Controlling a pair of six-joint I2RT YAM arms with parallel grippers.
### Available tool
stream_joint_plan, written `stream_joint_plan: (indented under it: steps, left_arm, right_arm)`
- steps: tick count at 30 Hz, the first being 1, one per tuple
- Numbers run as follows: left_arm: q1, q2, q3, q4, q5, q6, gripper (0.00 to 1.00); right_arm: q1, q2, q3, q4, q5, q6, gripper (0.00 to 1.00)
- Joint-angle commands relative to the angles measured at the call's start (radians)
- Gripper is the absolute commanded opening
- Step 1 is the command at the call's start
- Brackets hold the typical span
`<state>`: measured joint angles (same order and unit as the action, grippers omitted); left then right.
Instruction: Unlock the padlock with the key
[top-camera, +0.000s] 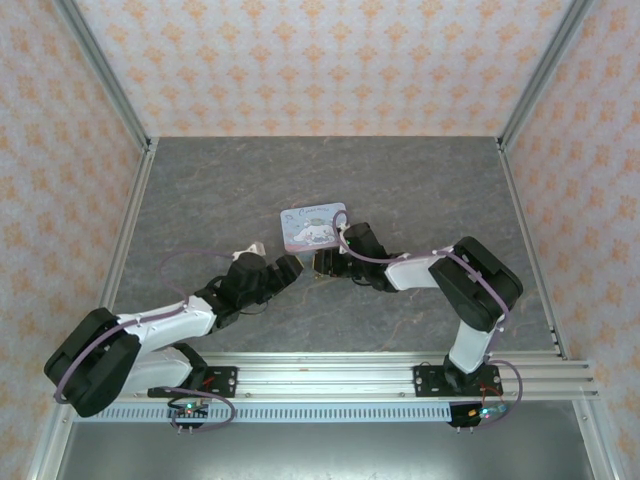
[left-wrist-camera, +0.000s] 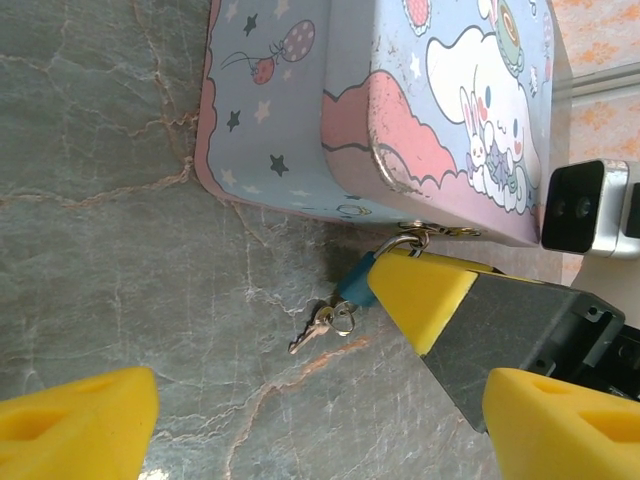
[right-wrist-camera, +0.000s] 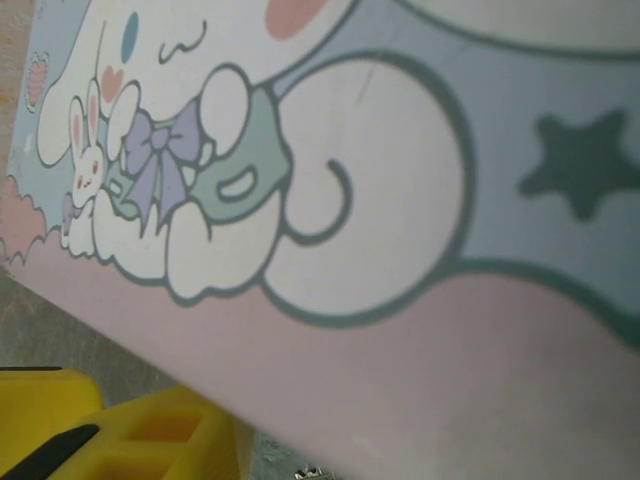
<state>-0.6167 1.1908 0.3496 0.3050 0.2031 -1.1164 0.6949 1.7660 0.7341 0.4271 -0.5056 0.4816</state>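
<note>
The teal padlock (left-wrist-camera: 354, 284) hangs from the clasp of the pastel cartoon tin (left-wrist-camera: 440, 90), and most of its body is hidden. A small silvery key (left-wrist-camera: 310, 337) on a ring (left-wrist-camera: 343, 318) hangs from its keyhole end. My right gripper (top-camera: 322, 263) reaches in from the right. One of its yellow fingers (left-wrist-camera: 420, 292) lies against the padlock and its other finger is hidden, so its grip is unclear. In the right wrist view a yellow finger (right-wrist-camera: 110, 430) sits under the tin's lid (right-wrist-camera: 400, 200). My left gripper (left-wrist-camera: 320, 435) hovers open short of the key.
The tin (top-camera: 313, 225) stands mid-table on the grey marbled surface (top-camera: 200, 200). The right wrist's white camera housing (left-wrist-camera: 585, 205) sits close to the tin's right side. Aluminium frame posts (top-camera: 125, 250) and patterned walls bound the table.
</note>
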Motion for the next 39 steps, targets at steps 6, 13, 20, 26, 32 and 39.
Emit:
stream_joint_plan:
  steps: [6,13,20,26,32,39]
  left_arm:
    - [0.007,0.013,0.016,0.029,0.009,0.010,0.85]
    - [0.006,0.014,0.019,0.031,0.011,0.010,0.85]
    - [0.006,0.029,0.029,0.039,0.020,0.046,0.85]
    - [0.006,0.064,0.043,0.049,0.031,0.073,0.85]
    - [0.006,0.077,0.042,0.069,0.037,0.063,0.84]
    - [0.006,0.075,0.045,0.074,0.032,0.059,0.84]
  right_arm:
    - [0.002,0.003,-0.051,0.028,-0.022,0.018,0.40]
    - [0.002,0.001,-0.059,0.036,-0.015,0.022,0.27]
    - [0.002,-0.011,-0.058,0.032,-0.002,0.028,0.15]
    - [0.002,-0.016,-0.055,0.027,0.000,0.031,0.12]
    - [0.003,-0.024,-0.086,0.050,0.012,0.056,0.53]
    - [0.030,-0.045,-0.160,0.124,0.069,0.098,0.53]
